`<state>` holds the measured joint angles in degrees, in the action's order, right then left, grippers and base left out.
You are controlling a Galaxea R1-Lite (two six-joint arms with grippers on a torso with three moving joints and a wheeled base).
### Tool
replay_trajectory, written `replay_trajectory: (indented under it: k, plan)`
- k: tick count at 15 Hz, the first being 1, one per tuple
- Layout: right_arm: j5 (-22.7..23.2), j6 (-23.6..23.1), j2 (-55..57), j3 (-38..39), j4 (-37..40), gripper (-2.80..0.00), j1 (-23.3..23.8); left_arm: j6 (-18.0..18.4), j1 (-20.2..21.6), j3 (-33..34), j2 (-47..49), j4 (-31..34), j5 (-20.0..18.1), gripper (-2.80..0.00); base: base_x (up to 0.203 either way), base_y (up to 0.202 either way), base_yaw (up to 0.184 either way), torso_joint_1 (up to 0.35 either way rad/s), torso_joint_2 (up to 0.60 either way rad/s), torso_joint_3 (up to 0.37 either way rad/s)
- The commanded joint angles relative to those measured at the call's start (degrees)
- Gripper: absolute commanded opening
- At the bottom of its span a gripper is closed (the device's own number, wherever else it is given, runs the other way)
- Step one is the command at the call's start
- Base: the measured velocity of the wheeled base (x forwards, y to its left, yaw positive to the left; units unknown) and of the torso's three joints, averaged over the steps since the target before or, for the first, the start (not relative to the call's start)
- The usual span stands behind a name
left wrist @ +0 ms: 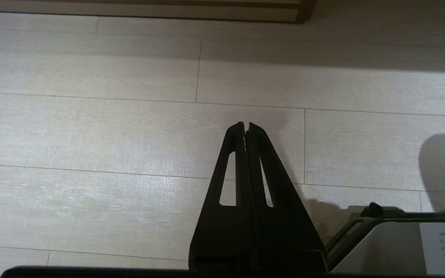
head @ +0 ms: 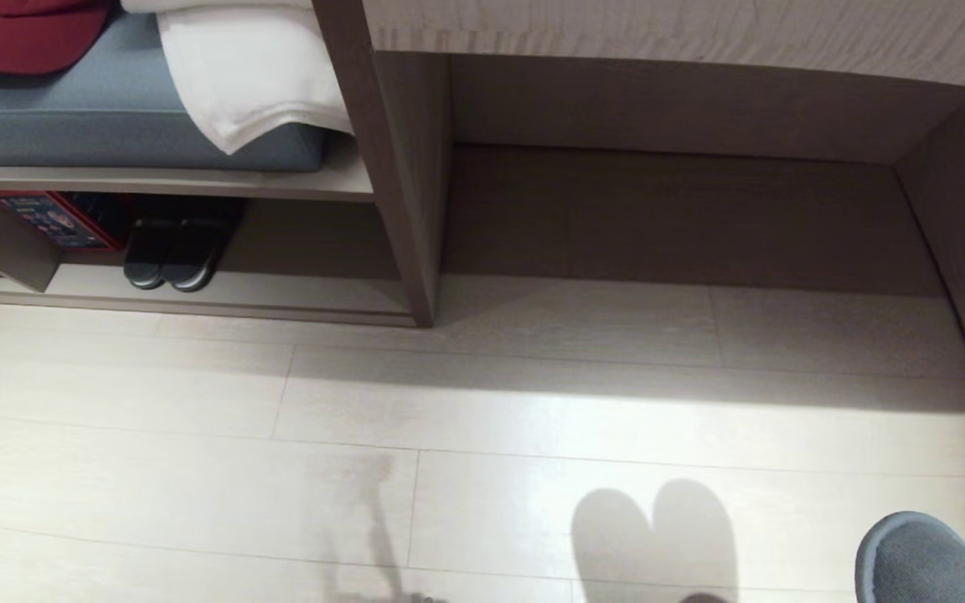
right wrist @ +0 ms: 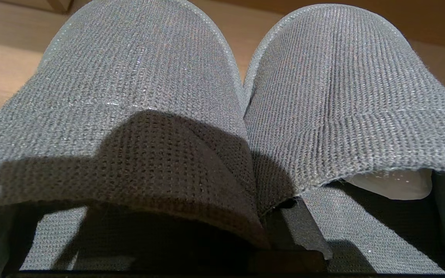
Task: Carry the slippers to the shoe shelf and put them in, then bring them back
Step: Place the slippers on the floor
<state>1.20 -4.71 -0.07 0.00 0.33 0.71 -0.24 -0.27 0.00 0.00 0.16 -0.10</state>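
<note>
The right gripper (right wrist: 276, 216) is seen clamped on the inner edges of the 2 slippers (right wrist: 230, 92), knitted grey fabric with rounded toes. In the head view the slippers (head: 926, 557) are held above pale plank flooring; the beige wood-grain shoe shelf (head: 675, 218) ahead is unfilled, so placing and return remain. The left gripper (left wrist: 245, 127) is pressed together, idle.

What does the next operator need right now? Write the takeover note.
Right tool: shut on the slippers, both held together by their inner edges, toes pointing away; in the head view they show at the lower right corner, above the floor.
Left tool: shut, empty, over bare floor.
Shoe shelf: wide open compartment straight ahead, nothing in it. Dark shoes sit in the compartment left of the divider.
Done: slippers picked up, shelf in front.
Left: put them in, then bring them back.
</note>
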Motion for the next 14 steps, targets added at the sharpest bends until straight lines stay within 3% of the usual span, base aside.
replay_trajectory:
  k: [1, 14]
  plan:
    - [0.03, -0.04, -0.01, 0.00, 0.02, -2.80, 0.00, -0.03, 0.00, 0.09, 0.09, 0.02, 0.01, -2.80, 0.000, 0.000, 0.000, 0.004, 0.01, -0.199]
    - [0.03, -0.04, -0.01, 0.00, 0.02, -2.80, 0.00, -0.03, 0.00, 0.09, 0.09, 0.02, 0.01, -2.80, 0.000, 0.000, 0.000, 0.002, 0.00, -0.198]
